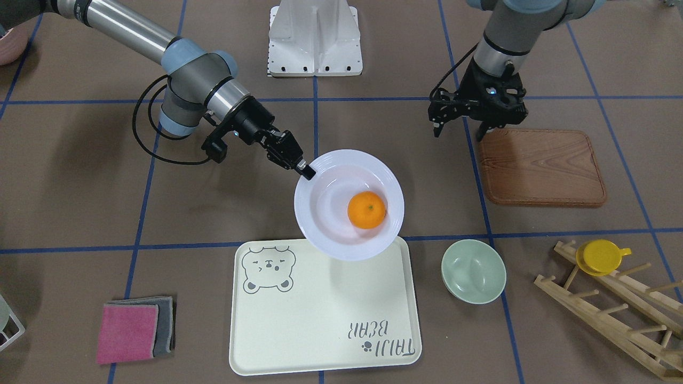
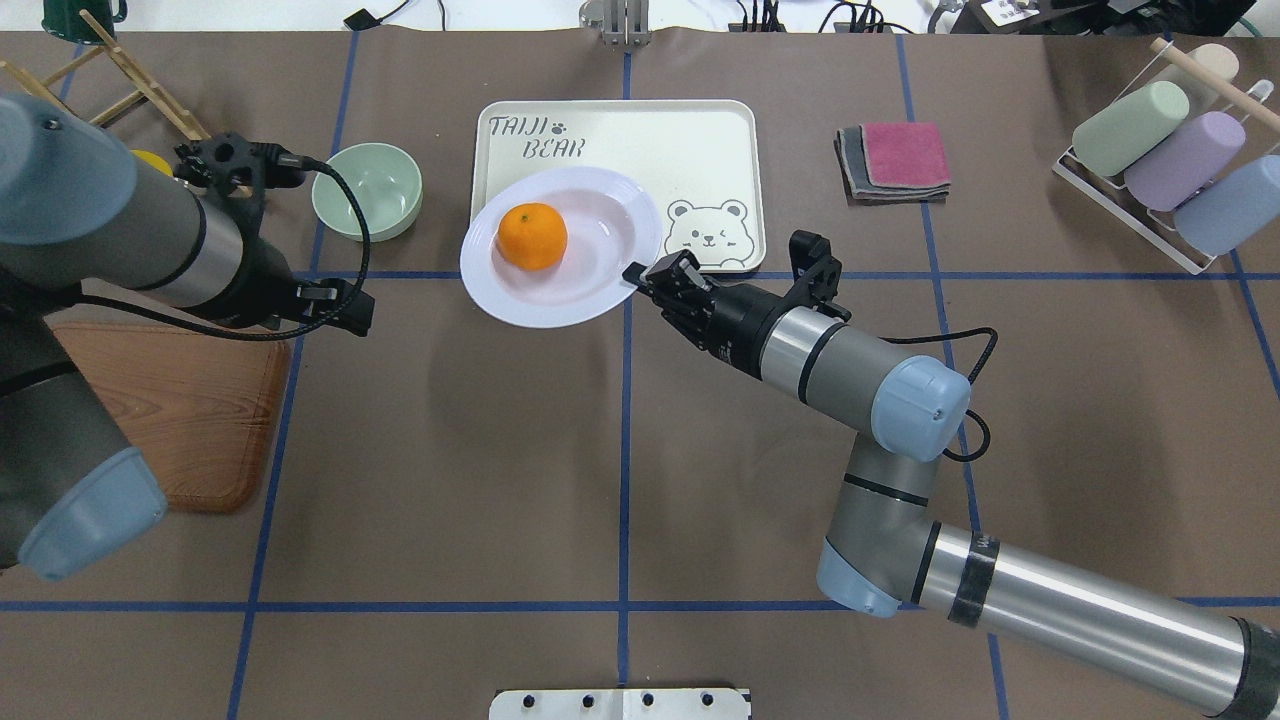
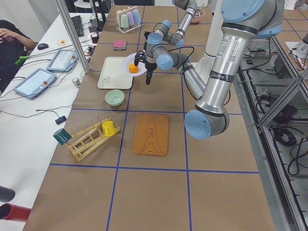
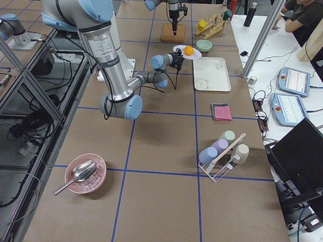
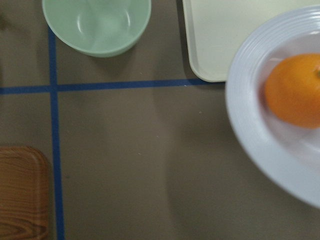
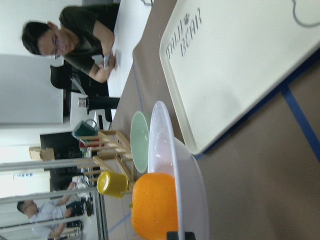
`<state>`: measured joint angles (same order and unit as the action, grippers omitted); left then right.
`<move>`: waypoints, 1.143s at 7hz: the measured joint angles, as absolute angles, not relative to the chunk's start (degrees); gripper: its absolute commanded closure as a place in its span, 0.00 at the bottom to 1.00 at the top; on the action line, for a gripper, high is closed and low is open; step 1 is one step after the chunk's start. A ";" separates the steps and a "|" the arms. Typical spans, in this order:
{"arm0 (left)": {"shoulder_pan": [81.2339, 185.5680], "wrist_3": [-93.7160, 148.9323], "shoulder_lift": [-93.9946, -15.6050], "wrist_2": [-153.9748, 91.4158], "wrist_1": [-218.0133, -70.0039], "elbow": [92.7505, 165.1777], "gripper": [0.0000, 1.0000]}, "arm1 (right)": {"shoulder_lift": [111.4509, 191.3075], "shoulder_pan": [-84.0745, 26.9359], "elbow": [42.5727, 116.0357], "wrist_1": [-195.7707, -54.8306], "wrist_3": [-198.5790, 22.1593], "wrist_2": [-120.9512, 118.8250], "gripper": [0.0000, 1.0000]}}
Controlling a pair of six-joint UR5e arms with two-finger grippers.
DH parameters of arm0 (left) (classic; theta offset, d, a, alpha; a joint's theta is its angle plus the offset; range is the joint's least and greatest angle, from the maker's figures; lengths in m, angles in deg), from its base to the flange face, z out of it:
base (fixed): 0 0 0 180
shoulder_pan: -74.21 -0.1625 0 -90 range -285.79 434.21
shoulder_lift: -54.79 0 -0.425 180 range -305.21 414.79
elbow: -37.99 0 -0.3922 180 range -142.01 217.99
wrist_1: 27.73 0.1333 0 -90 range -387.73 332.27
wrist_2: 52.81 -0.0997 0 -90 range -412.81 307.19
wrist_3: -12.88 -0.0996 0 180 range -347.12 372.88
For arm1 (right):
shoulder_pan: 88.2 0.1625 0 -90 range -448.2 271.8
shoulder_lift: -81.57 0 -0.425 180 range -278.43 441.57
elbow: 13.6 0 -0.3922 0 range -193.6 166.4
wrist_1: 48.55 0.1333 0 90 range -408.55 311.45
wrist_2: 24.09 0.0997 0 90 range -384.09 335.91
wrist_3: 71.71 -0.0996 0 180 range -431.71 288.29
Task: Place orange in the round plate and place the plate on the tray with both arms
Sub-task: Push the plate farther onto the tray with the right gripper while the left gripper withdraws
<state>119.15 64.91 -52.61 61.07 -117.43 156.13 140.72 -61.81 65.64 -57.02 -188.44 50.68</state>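
Note:
The orange point(image 1: 366, 209) lies in the sunken centre of the white round plate point(image 1: 331, 234). My right gripper point(image 1: 307, 172) is shut on the plate's rim on the robot side and holds it lifted; its shadow falls on the tray. The plate hangs over the cream tray's point(image 1: 320, 320) corner nearest the robot, partly above it. In the right wrist view the plate point(image 6: 192, 200) shows edge-on, with the orange point(image 6: 155, 205) in it. My left gripper point(image 1: 460, 130) hovers open and empty by the wooden board, apart from the plate.
A pale-green bowl point(image 1: 473, 271) sits beside the tray. The brown wooden board point(image 1: 541, 166) lies under my left arm. A wooden rack with a yellow cup point(image 1: 603, 256) stands further out. Folded pink and grey cloths point(image 1: 133, 330) lie on the tray's other side. People sit at the side desk.

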 measured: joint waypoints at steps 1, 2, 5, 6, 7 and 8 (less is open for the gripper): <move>120.65 62.37 -51.64 61.67 -117.39 156.10 0.08 | 139.07 -61.53 62.59 -58.77 -190.20 46.46 1.00; 121.29 61.37 -51.20 61.96 -117.38 156.09 0.08 | 137.69 -61.44 60.48 -61.70 -191.71 43.52 1.00; 121.61 60.90 -50.95 62.06 -117.38 156.03 0.08 | 136.64 -61.44 58.96 -69.42 -193.29 38.68 1.00; 121.64 60.91 -50.94 62.06 -117.38 156.03 0.08 | 135.99 -61.47 58.43 -71.08 -194.23 37.86 1.00; 121.65 60.90 -50.94 62.06 -117.38 156.03 0.08 | 134.95 -61.67 57.62 -72.91 -195.16 36.90 1.00; 121.66 60.93 -50.94 62.06 -117.36 156.03 0.08 | 134.14 -62.08 57.02 -73.99 -195.60 36.12 1.00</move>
